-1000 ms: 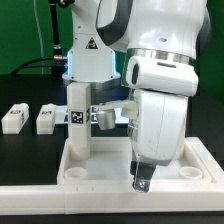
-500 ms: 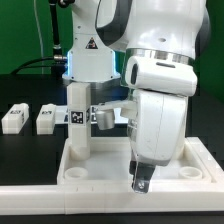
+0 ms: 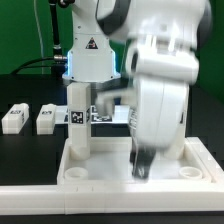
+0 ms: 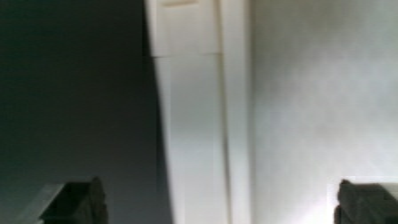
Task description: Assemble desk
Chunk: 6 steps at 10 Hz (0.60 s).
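The white desk top [image 3: 110,178] lies at the front, a tray with a raised rim and round corner sockets. One white square leg [image 3: 79,122] with a black-white tag stands upright in its socket at the exterior view's left. Two more tagged legs [image 3: 13,118] [image 3: 45,120] lie on the dark table further left. My gripper [image 3: 143,172] hangs low over the tray, blurred by motion. In the wrist view the gripper [image 4: 222,205] is open, dark fingertips [image 4: 75,202] far apart, with the tray's rim [image 4: 192,120] below them and nothing held.
The robot's base and column [image 3: 88,55] stand behind the tray. A further tagged white part [image 3: 103,115] shows behind the upright leg. A long white bar [image 3: 60,212] runs along the front edge. The table is black.
The arm was still in the earlier frames and is now moving, its body and gripper blurred and raised slightly. The legs and tray have not moved.
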### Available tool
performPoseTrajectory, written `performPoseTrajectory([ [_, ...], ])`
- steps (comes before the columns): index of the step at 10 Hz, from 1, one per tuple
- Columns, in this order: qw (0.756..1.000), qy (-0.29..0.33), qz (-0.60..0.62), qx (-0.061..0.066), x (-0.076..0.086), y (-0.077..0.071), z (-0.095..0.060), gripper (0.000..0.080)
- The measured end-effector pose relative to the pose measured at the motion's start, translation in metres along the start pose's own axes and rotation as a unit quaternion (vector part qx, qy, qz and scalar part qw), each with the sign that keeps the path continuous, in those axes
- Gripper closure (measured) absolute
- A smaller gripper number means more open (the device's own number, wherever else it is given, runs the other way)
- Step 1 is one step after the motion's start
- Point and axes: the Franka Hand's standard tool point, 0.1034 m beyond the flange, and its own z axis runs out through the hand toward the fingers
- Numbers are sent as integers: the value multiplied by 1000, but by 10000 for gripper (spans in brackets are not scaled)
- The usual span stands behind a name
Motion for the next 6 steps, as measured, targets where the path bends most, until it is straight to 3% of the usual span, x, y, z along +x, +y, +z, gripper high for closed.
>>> performPoseTrajectory([
  [1,1000,-2,7,4,-14,0,-17,151],
  [3,1000,-15,25,1,-61,19,-46,151],
  [4,997,-18,75,-2,-68,24,-43,151],
  [6,990,-17,138,-2,-64,24,-41,151],
])
